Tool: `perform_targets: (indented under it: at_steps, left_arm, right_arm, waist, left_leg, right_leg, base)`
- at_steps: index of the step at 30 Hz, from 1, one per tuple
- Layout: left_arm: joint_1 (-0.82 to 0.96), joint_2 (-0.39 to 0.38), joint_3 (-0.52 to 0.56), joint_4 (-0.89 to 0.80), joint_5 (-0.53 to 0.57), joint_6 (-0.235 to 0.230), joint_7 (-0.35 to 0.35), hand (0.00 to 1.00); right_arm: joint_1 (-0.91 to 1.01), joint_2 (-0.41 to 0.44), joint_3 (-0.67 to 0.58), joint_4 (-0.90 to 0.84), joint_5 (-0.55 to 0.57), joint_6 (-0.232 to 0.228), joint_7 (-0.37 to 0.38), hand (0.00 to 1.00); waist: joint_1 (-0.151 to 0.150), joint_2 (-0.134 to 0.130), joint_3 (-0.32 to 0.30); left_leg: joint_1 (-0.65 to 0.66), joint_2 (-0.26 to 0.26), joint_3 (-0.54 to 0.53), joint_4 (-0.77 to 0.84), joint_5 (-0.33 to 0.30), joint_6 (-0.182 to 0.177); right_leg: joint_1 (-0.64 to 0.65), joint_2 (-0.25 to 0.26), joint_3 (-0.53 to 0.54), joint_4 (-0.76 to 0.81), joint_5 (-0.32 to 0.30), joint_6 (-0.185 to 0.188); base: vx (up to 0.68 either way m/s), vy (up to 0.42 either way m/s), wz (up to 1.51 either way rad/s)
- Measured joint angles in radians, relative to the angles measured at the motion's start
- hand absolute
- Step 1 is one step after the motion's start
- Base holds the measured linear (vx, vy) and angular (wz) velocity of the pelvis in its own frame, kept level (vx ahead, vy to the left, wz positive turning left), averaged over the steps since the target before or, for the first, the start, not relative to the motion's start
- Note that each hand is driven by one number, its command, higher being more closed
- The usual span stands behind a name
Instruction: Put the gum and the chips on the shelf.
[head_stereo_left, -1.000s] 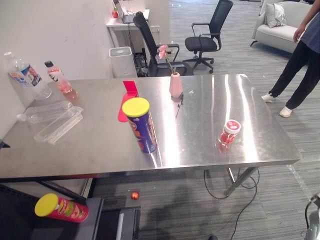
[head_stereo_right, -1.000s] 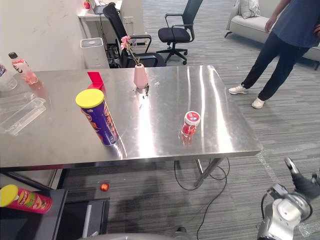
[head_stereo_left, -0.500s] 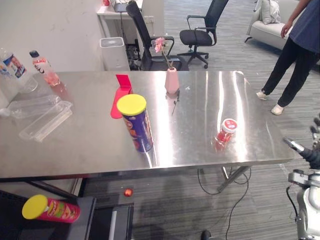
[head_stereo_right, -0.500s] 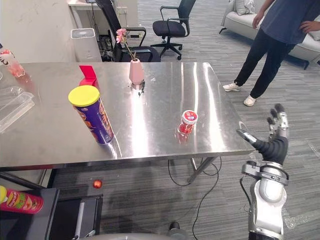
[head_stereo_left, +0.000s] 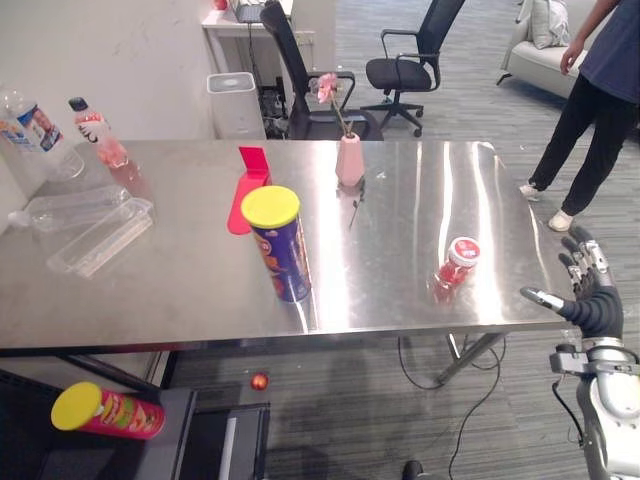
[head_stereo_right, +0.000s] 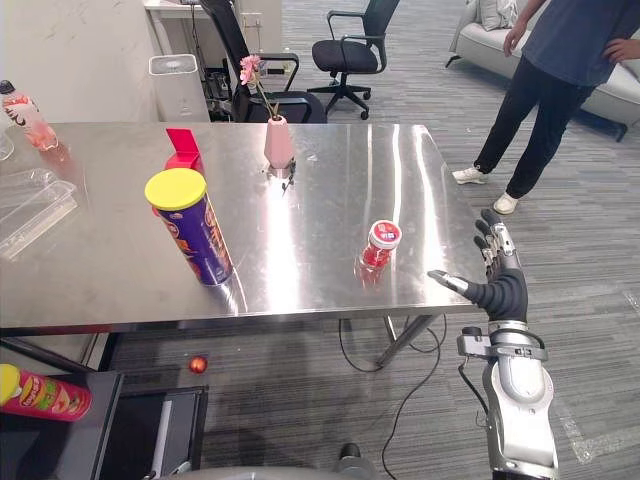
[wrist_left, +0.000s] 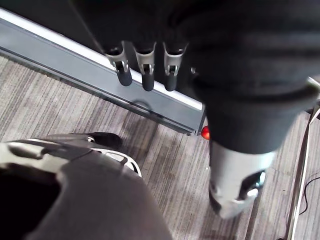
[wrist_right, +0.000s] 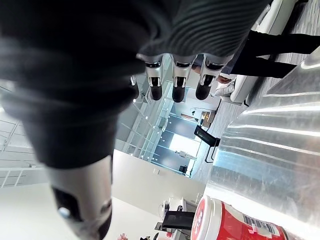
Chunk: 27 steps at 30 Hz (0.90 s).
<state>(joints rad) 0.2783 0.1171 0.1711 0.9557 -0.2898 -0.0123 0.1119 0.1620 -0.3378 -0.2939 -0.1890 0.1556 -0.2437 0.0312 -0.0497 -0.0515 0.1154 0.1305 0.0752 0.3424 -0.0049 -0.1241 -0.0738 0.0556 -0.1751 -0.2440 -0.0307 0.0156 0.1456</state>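
Left hand (wrist_left: 145, 70) hangs straight-fingered, empty. A red chips can (head_stereo_left: 105, 412) stands on the low black shelf (head_stereo_left: 25, 452); a blue chips can (head_stereo_left: 278, 245) stands on the table (head_stereo_left: 180, 290) — the gum jar (head_stereo_left: 458, 262) further right. Beyond its right edge, the right hand (head_stereo_right: 498, 292) is spread, holding nothing.

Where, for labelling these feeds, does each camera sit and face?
Left eye view: on the head, looking down at the table, chips can and gum jar; right hand lower right.
Right eye view: beside it, same scene and hand.
Left wrist view: on the left wrist, looking down past the left hand at the floor and a red ball.
Right wrist view: on the right wrist, looking past that hand across the table at the gum jar.
Shared: eye views and right wrist view all show the gum jar.
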Motion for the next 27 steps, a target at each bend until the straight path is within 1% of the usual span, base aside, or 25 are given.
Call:
perform_targets:
  at_steps: [4, 7, 12, 15, 16, 21, 27]
  left_arm:
    - [0.0, 0.004, -0.01, 0.0, 0.0, 0.0, -0.001, 0.0]
    - [0.0, 0.005, -0.017, 0.0, 0.0, 0.001, -0.001, 0.0]
    - [-0.001, 0.006, -0.028, -0.001, 0.0, 0.001, -0.004, 0.0]
    - [-0.002, 0.005, -0.036, -0.002, 0.0, 0.001, -0.009, 0.0]
    - [-0.002, 0.006, -0.039, -0.002, 0.0, 0.002, -0.009, 0.0]
    - [-0.002, 0.013, -0.047, -0.011, -0.001, 0.007, -0.009, 0.0]
    - [-0.003, 0.016, -0.047, -0.021, -0.001, 0.007, -0.009, 0.0]
  right_arm:
    - [0.0, 0.0, 0.002, 0.007, -0.001, 0.001, -0.023, 0.0]
    - [-0.002, 0.0, 0.011, 0.016, 0.0, 0.013, -0.046, 0.0]
    - [-0.015, -0.017, 0.026, 0.092, 0.001, 0.022, -0.075, 0.0]
    - [-0.044, -0.041, 0.026, 0.128, 0.002, 0.023, -0.08, 0.0]
    - [-0.047, -0.043, 0.026, 0.133, 0.002, 0.023, -0.085, 0.0]
    - [-0.101, -0.044, 0.027, 0.177, 0.002, 0.023, -0.113, 0.0]
    - [-0.143, -0.044, 0.027, 0.211, 0.0, 0.022, -0.115, 0.0]
  waist:
    - [0.003, 0.001, 0.0]
    - [0.008, 0.004, 0.003]
    - [0.009, 0.01, 0.009]
    - [0.024, 0.016, 0.022]
    - [0.024, 0.016, 0.022]
    - [0.026, 0.008, 0.035]
    - [0.029, 0.001, 0.061]
  left_leg:
    - [-0.006, 0.0, -0.003, 0.005, 0.0, 0.0]
    - [-0.007, -0.002, -0.005, 0.006, 0.0, 0.0]
    - [-0.027, -0.008, -0.027, 0.007, 0.005, 0.007]
    - [-0.033, -0.012, -0.03, 0.008, 0.007, 0.01]
    - [-0.038, -0.013, -0.033, 0.009, 0.007, 0.011]
    - [-0.056, -0.02, -0.05, 0.009, 0.012, 0.018]
    - [-0.061, -0.026, -0.062, 0.008, 0.015, 0.023]
  right_leg:
    - [-0.001, 0.0, -0.005, 0.0, 0.0, 0.0]
    - [-0.002, -0.001, -0.006, 0.001, 0.0, 0.0]
    - [-0.014, -0.007, -0.021, 0.005, 0.0, 0.0]
    - [-0.02, -0.012, -0.022, 0.014, 0.0, 0.0]
    - [-0.024, -0.014, -0.024, 0.014, 0.0, 0.0]
    - [-0.033, -0.021, -0.036, 0.017, 0.001, 0.001]
    - [-0.031, -0.028, -0.05, 0.018, 0.003, 0.004]
  base:
    - [-0.01, -0.009, 0.03]
    - [0.0, 0.0, 0.0]
    - [-0.01, -0.001, 0.09]
    - [-0.01, 0.008, 0.04]
    - [-0.02, 0.015, 0.06]
    - [0.0, 0.009, 0.1]
    - [0.0, 0.01, 0.07]
